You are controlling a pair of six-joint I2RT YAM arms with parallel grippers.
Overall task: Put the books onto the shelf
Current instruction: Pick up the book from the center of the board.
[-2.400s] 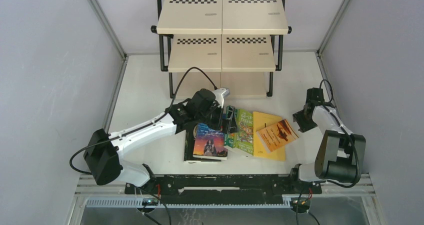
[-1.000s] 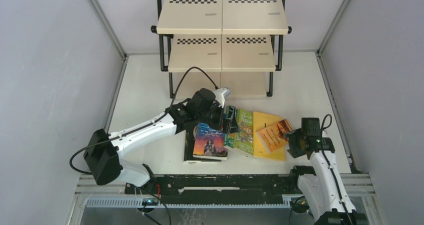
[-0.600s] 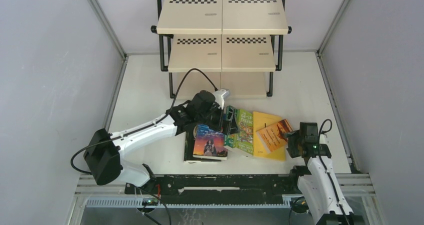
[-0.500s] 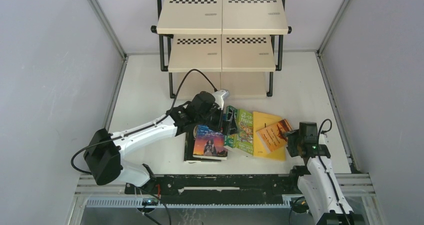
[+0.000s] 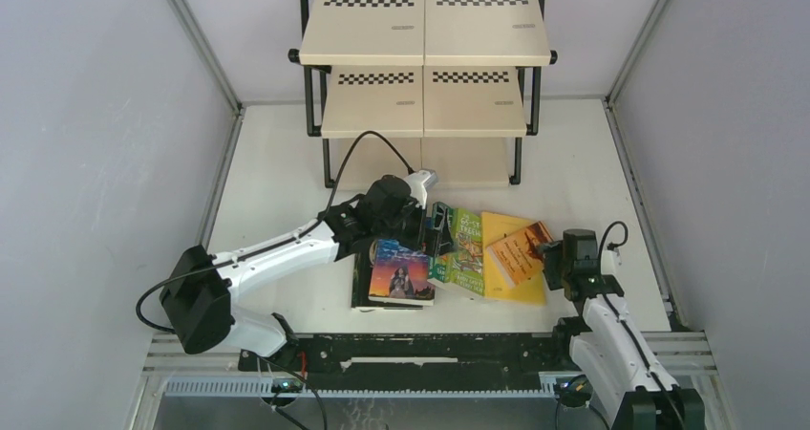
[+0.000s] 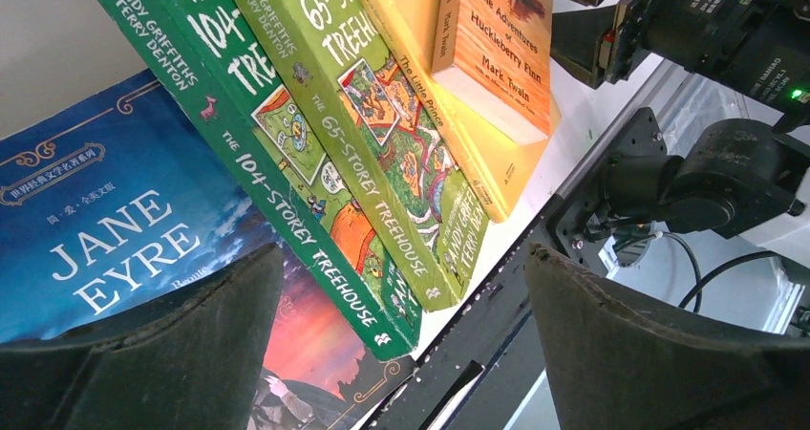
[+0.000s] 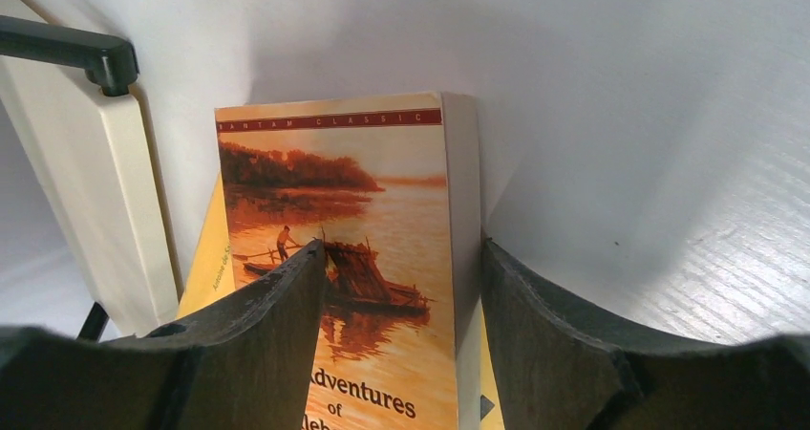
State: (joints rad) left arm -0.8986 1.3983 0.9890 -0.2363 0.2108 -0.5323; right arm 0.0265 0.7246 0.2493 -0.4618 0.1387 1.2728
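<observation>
The books lie in a fanned heap mid-table: blue Jane Eyre (image 5: 401, 275) on a black book (image 5: 360, 282), two green Treehouse books (image 5: 460, 248), a yellow one (image 5: 506, 282) and a small orange one (image 5: 516, 253) on top. My left gripper (image 5: 435, 231) hovers wide open over the green books (image 6: 315, 153) and Jane Eyre (image 6: 105, 248), holding nothing. My right gripper (image 5: 546, 256) is open and turned sideways at the orange book's (image 7: 382, 191) right edge. One finger is over the cover, the other beside the page edge. The shelf (image 5: 425, 29) stands at the back, its boards bare.
The shelf's black legs (image 5: 328, 162) stand just behind the left wrist. The right arm (image 6: 726, 29) shows at the top right of the left wrist view. A cream shelf board (image 7: 67, 182) and black bar (image 7: 86, 53) appear past the orange book. Grey walls close both sides.
My right arm has slid left up to the orange book, and its jaws now straddle that edge; the book has shifted slightly left. The left arm has barely moved.
</observation>
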